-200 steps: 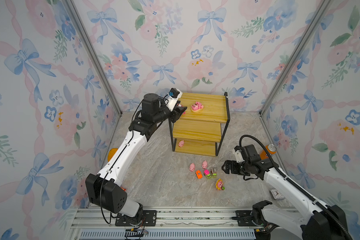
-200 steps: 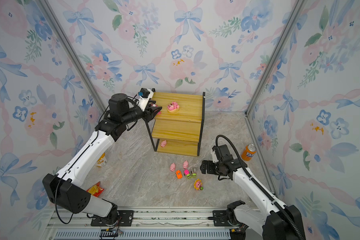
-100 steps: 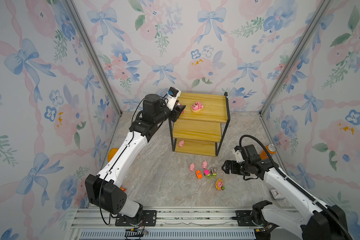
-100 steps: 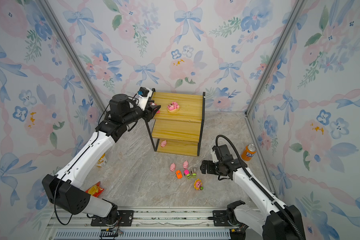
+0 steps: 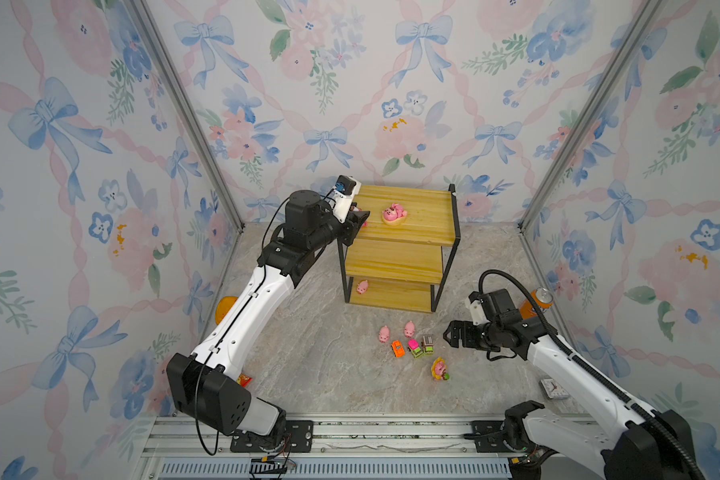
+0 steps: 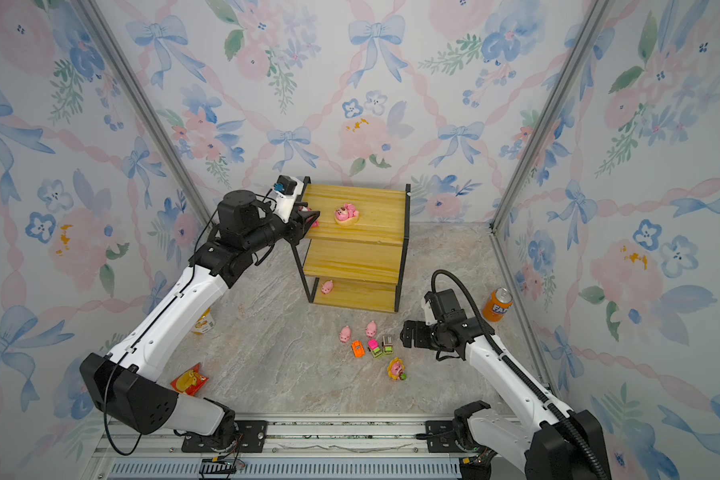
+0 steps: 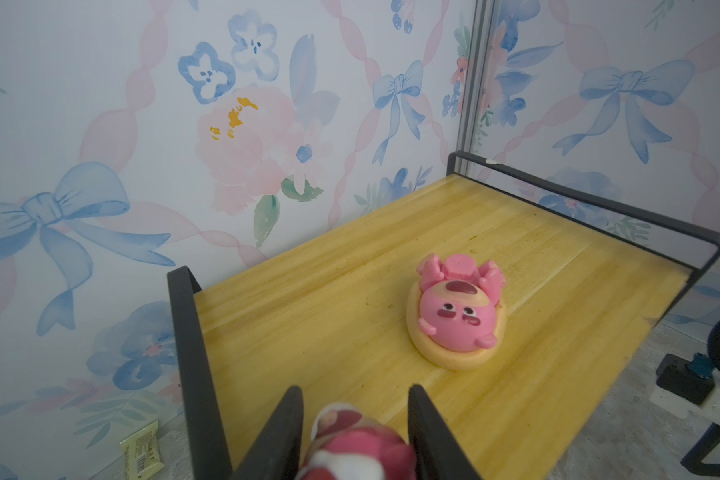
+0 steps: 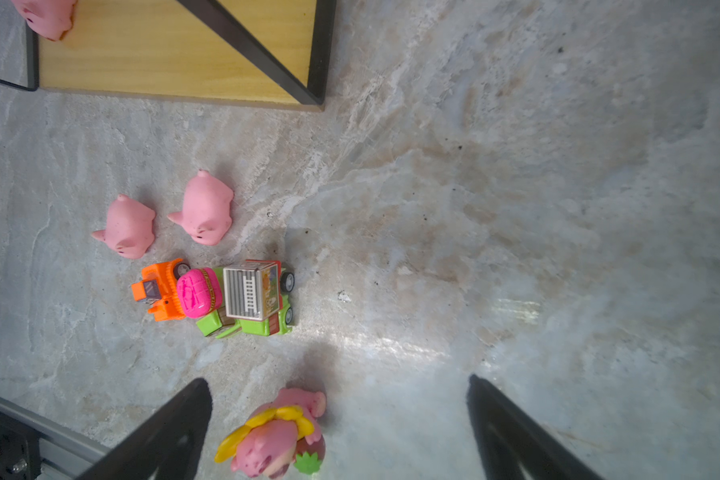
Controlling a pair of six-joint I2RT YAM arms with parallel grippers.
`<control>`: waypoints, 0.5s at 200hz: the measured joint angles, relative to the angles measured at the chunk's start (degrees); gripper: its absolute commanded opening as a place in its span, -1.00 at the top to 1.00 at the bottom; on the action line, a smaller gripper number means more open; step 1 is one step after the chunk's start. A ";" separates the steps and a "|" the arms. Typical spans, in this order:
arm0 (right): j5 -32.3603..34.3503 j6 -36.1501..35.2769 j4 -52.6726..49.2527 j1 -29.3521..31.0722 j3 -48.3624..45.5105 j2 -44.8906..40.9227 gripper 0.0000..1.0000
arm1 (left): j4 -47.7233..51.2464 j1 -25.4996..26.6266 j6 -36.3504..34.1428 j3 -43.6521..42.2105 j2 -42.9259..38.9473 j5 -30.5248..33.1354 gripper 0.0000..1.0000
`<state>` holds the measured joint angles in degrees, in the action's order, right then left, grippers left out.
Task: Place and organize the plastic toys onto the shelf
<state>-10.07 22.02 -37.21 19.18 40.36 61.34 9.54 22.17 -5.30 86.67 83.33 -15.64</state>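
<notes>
Three yellow boards make up the shelf (image 5: 425, 199), which is standing at the back edge of the bench (image 5: 308, 374). Two of them are carrying toys.

The left gripper (image 7: 354, 399) is reaching over the left edge of the top board. Its jaws are standing narrow around a dark pink bear figurine (image 7: 358, 444), with the fingers (image 7: 283, 424) lying against both its sides. Whether the figurine is bearing on the board cannot be told.

Near the middle of that board, a bear figurine in a pale yellow ring (image 7: 458, 316) is lying on its back. A pale pink pig (image 5: 362, 286) is sitting at the left end of the bottom board.

On the bench in front of the shelf, a second pig (image 5: 384, 333) and a third pig (image 5: 410, 329) are lying side by side. Just in front of them, the orange mini car (image 5: 398, 348), pink-green mini car (image 5: 414, 349) and brown-green mini car (image 5: 428, 344) are sitting in a tight row. A bear figurine with yellow petals (image 5: 439, 370) is lying nearer the bench's front edge.

The right gripper (image 8: 337, 380) is hovering just right of the cars, jaws spread wide and holding nothing.
</notes>
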 measured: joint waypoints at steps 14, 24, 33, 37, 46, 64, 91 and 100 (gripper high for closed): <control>0.00 0.00 0.00 0.00 0.00 0.00 -0.96 | -0.02 0.00 -0.07 -0.11 -0.07 0.02 0.33; 0.00 0.00 0.02 0.00 0.00 0.00 -0.96 | -0.04 0.00 0.02 -0.11 -0.07 0.15 0.38; 0.00 0.00 0.00 0.00 0.00 0.00 -0.96 | -0.04 0.00 0.02 -0.11 -0.07 0.22 0.39; 0.00 0.00 0.00 0.00 0.00 0.00 -0.96 | -0.04 0.00 0.02 -0.11 -0.07 0.22 0.41; 0.00 0.00 0.00 0.00 0.00 0.00 -0.96 | -0.04 0.00 0.02 -0.11 -0.07 0.22 0.44; 0.00 0.00 0.00 0.00 0.00 0.00 -0.96 | -0.04 0.00 0.00 -0.11 -0.04 0.22 0.50; 0.00 0.00 0.00 0.00 0.00 0.02 -0.96 | -0.09 0.00 -0.04 -0.09 0.04 -0.02 0.56; 0.00 0.00 0.00 0.00 0.00 0.02 -0.96 | -0.13 0.00 -0.15 0.09 0.26 -0.28 0.56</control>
<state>-10.07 22.02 -37.21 19.18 40.36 61.36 9.41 22.17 -5.45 86.76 83.59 -15.92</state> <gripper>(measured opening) 0.980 0.361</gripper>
